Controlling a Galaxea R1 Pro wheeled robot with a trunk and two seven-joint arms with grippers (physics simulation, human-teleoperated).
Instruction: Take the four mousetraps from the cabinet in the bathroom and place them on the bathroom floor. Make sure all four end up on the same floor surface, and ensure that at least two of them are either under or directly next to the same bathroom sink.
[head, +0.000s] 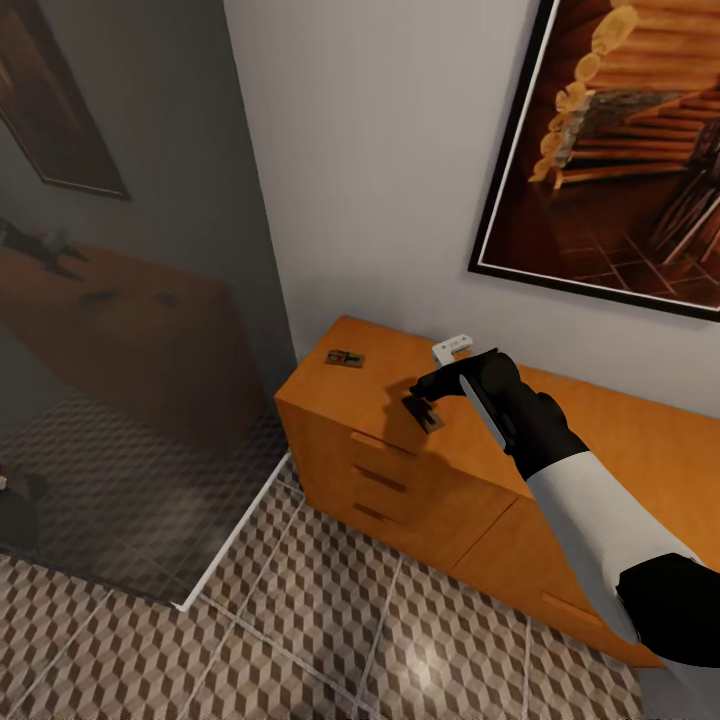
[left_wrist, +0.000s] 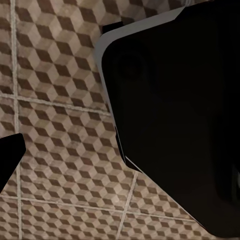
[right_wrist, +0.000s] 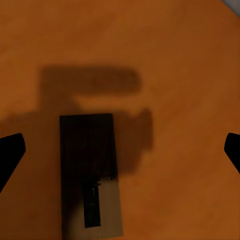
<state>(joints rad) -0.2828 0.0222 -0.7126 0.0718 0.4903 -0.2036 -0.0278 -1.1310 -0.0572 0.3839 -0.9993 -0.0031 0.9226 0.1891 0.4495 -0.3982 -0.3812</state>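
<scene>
We are seeing a mousetrap (head: 424, 414) lying flat on the cabinet (head: 440, 500) top, near the front edge, at the centre of the head frame. In the right wrist view this same mousetrap (right_wrist: 90, 172) is sitting in the lower left-centre of the frame, its long side running up the picture, its upper half lying in shadow and its dark metal part showing low on the slab. A second mousetrap (head: 345, 358) is lying near the cabinet's left back corner, well apart from the first.

Our right tool (head: 432, 395) is hanging just above the nearer trap, fingers pointing down at it. In the wrist view its two dark fingertips (right_wrist: 11, 155) are standing at the far left and right edges, spread wide, with the trap between them but nearer the left one and touching neither. A small white bracket (head: 451, 348) is showing just behind the tool on the cabinet top.

The bathroom floor (head: 330, 640) is filling the bottom of the head frame. A dark glass shower panel (head: 120, 350) is taking the left side, and a framed log picture (head: 620, 150) is hanging at upper right.

Our left tool's state we cannot tell: the left wrist view is showing one dark fingertip (left_wrist: 9, 160) at its left edge over the bathroom floor (left_wrist: 55, 100), beside a large black body (left_wrist: 185, 115).
</scene>
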